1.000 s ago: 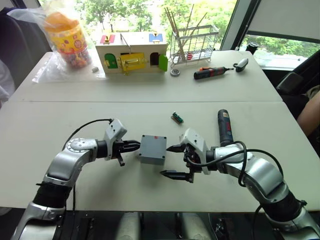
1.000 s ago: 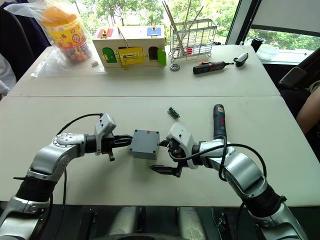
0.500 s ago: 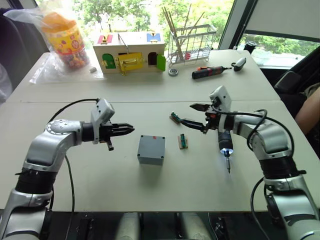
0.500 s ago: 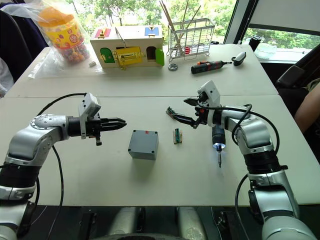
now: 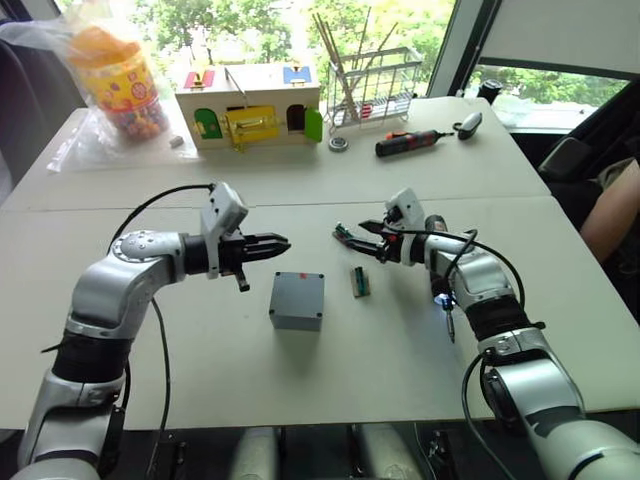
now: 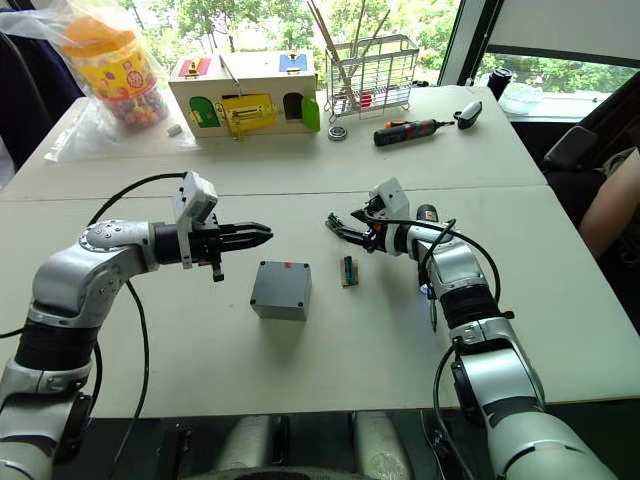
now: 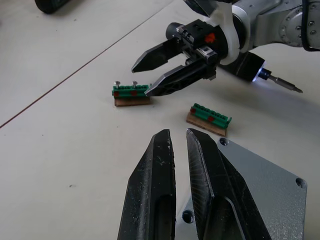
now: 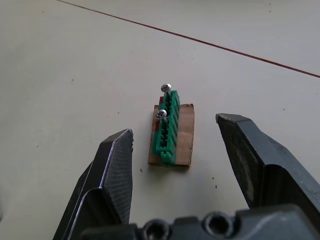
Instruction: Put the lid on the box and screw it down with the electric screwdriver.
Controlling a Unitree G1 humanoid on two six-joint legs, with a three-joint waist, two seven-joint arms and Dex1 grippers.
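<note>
so the lid (image 5: pixel 298 292) already sits on the box (image 5: pixel 296 311), mid-table. your right gripper (image 8: pixel 177 165), jaws wide, hovers over a green screw strip (image 8: pixel 166 129); left gripper (image 7: pixel 177 150) is nearly closed, empty. pick a screw next; the electric screwdriver (image 5: pixel 441 285) lies to the right.

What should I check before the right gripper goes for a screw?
1. Lid seated on box: ok.
2. Lid screwed: not ok, the corner holes in the left wrist view are empty.
3. Right gripper open over the green holder: ok.
4. Screws available: ok, two stand in that holder.
5. Left gripper clear: ok, empty, beside the box and apart from it in the eye views.
6. Screwdriver at hand: ok, lying on the table by the right forearm, tip light on.
</note>
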